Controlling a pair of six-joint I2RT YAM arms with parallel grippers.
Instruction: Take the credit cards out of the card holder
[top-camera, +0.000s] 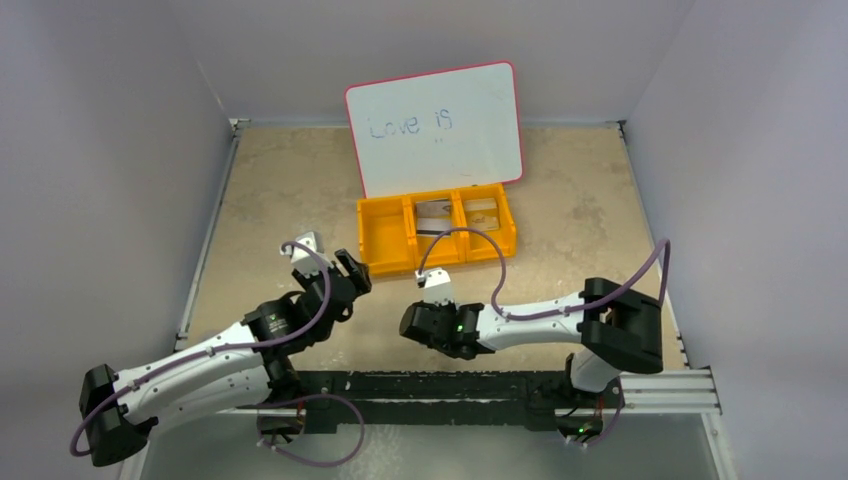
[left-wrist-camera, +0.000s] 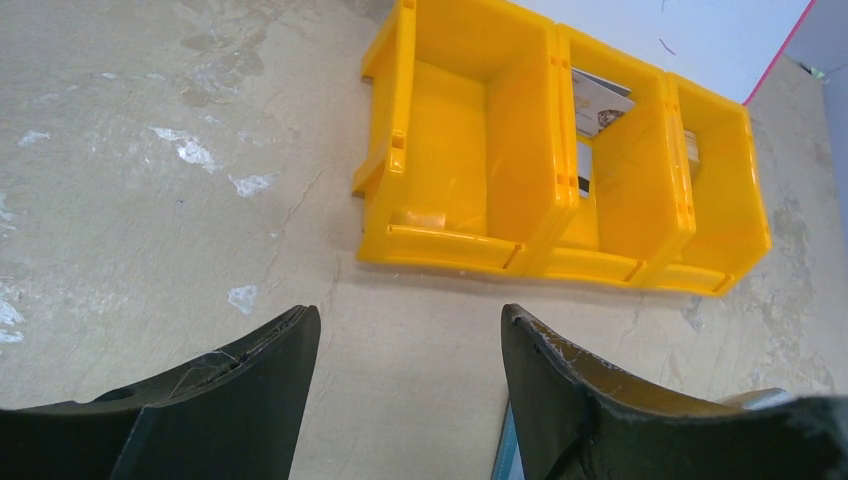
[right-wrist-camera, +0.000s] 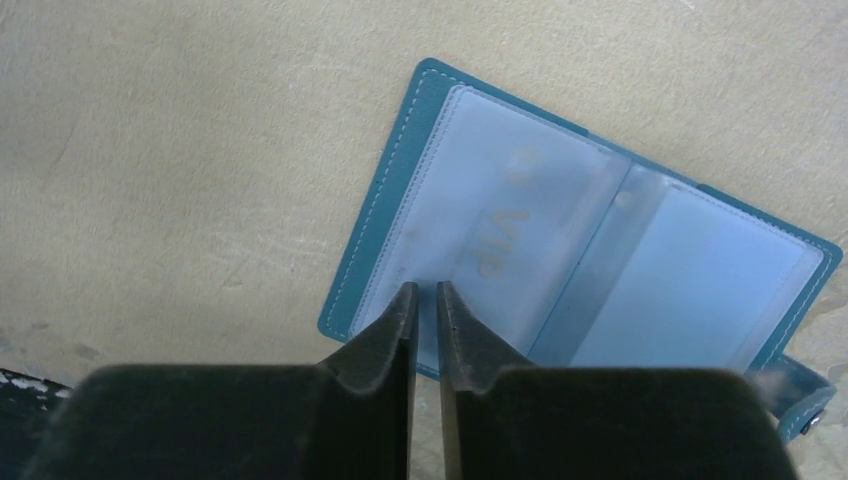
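You've got a yellow-orange bin (top-camera: 385, 235) with 3 compartments sitting toward the back of the tan table (top-camera: 280, 180). A pink-rimmed whiteboard (top-camera: 435, 125) reading "Love is" stands just behind it.

there is one card holder (right-wrist-camera: 690, 270), open on two clear pockets, with one lettered card (right-wrist-camera: 500, 235) showing inside one pocket; one orange bin (top-camera: 386, 245) has three compartments, one bare and two holding cards, at least one middle card (top-camera: 432, 212) and at least one right card (top-camera: 481, 214); one whiteboard (top-camera: 435, 125); two grippers, the left gripper (left-wrist-camera: 410, 320) and the right gripper (right-wrist-camera: 422, 290)
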